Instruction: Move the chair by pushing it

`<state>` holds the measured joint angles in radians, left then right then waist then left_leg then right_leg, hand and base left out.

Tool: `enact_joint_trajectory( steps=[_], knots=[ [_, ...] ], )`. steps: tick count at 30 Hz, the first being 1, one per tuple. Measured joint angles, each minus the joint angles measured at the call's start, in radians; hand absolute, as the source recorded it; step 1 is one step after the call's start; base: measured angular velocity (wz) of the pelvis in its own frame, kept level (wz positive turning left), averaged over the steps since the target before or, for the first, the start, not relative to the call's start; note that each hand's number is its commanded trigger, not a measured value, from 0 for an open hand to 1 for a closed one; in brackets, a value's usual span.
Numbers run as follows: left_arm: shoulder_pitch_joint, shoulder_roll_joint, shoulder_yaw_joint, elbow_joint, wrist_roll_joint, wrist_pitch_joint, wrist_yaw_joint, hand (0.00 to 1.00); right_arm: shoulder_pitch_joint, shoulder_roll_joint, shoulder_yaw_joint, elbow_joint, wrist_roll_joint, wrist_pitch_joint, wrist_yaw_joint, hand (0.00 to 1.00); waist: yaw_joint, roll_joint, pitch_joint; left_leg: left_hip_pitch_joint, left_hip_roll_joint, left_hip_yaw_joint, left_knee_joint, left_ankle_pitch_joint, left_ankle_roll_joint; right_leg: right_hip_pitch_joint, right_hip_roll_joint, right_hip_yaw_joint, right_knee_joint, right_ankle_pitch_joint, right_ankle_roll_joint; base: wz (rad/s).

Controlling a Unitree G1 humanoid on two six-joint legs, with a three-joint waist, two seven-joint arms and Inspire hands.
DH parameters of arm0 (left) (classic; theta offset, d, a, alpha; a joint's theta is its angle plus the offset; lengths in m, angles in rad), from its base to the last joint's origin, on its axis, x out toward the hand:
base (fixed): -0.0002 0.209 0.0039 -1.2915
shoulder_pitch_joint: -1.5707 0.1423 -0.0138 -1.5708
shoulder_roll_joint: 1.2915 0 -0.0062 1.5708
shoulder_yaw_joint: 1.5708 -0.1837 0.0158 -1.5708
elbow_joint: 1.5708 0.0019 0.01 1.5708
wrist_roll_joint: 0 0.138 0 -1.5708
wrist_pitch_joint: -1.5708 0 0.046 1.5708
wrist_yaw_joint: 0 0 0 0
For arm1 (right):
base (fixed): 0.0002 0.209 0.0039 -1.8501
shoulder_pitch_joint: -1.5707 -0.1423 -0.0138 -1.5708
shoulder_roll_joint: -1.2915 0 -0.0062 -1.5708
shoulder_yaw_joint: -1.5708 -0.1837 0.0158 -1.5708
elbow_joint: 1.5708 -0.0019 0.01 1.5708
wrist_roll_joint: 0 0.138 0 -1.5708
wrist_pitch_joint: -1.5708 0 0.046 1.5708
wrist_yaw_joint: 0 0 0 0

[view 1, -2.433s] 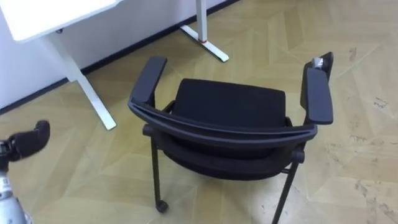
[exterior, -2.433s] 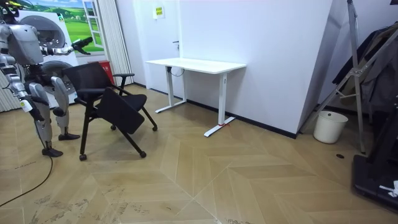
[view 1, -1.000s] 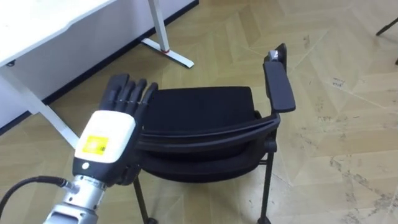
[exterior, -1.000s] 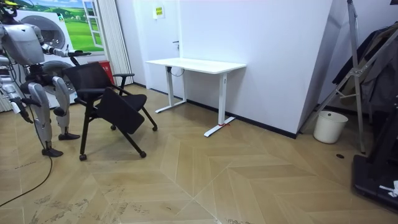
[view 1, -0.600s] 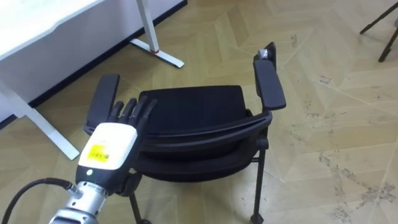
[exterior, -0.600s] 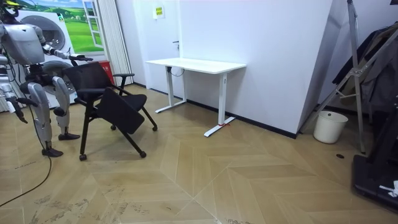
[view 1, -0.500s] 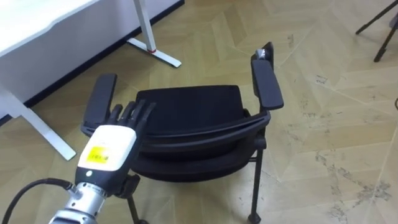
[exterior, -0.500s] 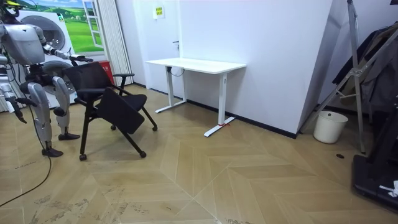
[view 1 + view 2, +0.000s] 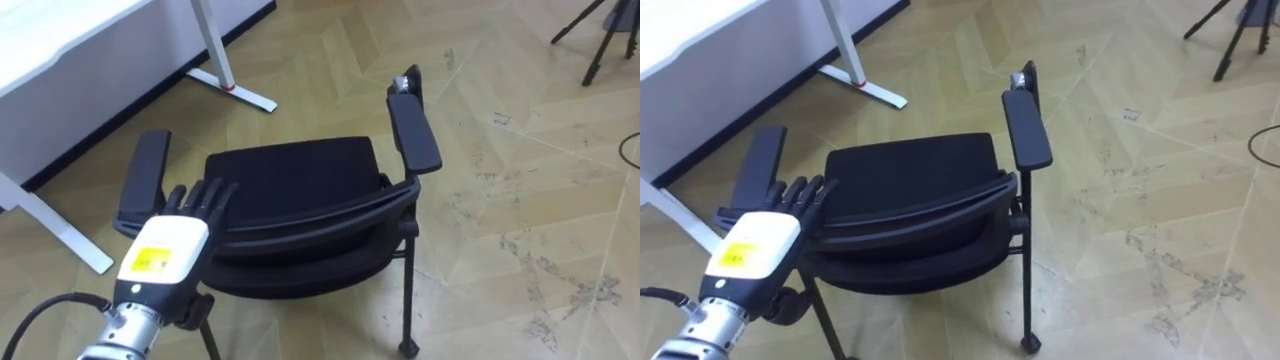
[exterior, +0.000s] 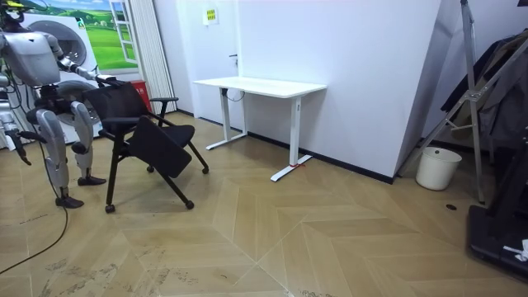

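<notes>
The left hand (image 9: pixel 165 245) lies with its fingers (image 9: pixel 205 195) straight and unclenched, laid over the left end of the backrest (image 9: pixel 320 212) of the black chair (image 9: pixel 290 178); it grasps nothing, it only rests flat against the top rim. Just beyond the fingertips is the chair's left armrest (image 9: pixel 146 178), and the right armrest (image 9: pixel 413 134) stands on the far side of the seat. The chair stands on the wooden floor (image 9: pixel 520 150) directly in front of the robot, its back toward the robot and its seat facing away. In the room view the robot stands at the left behind the chair, and its right hand (image 10: pixel 16 153) hangs low by its side; I cannot tell how that hand's fingers are set. A white table (image 9: pixel 60 30) stands by the wall further on, apart from the chair.
</notes>
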<state>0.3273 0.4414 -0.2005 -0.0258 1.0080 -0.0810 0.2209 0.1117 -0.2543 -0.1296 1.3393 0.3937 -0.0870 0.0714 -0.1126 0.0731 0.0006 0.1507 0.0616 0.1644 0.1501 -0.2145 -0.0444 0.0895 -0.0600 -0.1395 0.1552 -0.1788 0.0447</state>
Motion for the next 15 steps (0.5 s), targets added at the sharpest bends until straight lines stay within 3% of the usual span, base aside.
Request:
enact_joint_trajectory(
  steps=[6, 9, 15],
  knots=[
    [-0.039, -0.005, 0.000, 0.083, -0.021, -0.013, 0.047, 0.00, 0.029, -0.001, -0.023, -0.053, -0.027, -0.002, -0.004, 0.00, -0.025, -0.004, 0.0012, 0.002, 0.003, 0.025, -0.002, 0.000, 0.000, -0.003, 0.002, 0.001, 0.001, 0.008, 0.000, 0.00],
    [-0.085, -0.013, -0.001, 0.169, -0.066, -0.034, 0.098, 0.00, 0.050, -0.002, -0.023, -0.054, -0.006, 0.002, -0.003, 0.00, -0.032, -0.006, 0.0016, 0.005, 0.003, 0.027, -0.003, 0.000, 0.000, -0.002, 0.003, 0.004, 0.000, 0.012, 0.001, -0.01],
    [-0.139, -0.014, 0.004, 0.264, -0.139, -0.034, 0.129, 0.00, 0.080, -0.002, -0.031, -0.054, -0.005, 0.024, -0.002, 0.00, -0.048, -0.002, 0.0033, 0.018, 0.004, 0.040, -0.016, 0.000, 0.000, -0.012, 0.007, 0.031, 0.004, 0.016, 0.004, -0.11]
  ],
)
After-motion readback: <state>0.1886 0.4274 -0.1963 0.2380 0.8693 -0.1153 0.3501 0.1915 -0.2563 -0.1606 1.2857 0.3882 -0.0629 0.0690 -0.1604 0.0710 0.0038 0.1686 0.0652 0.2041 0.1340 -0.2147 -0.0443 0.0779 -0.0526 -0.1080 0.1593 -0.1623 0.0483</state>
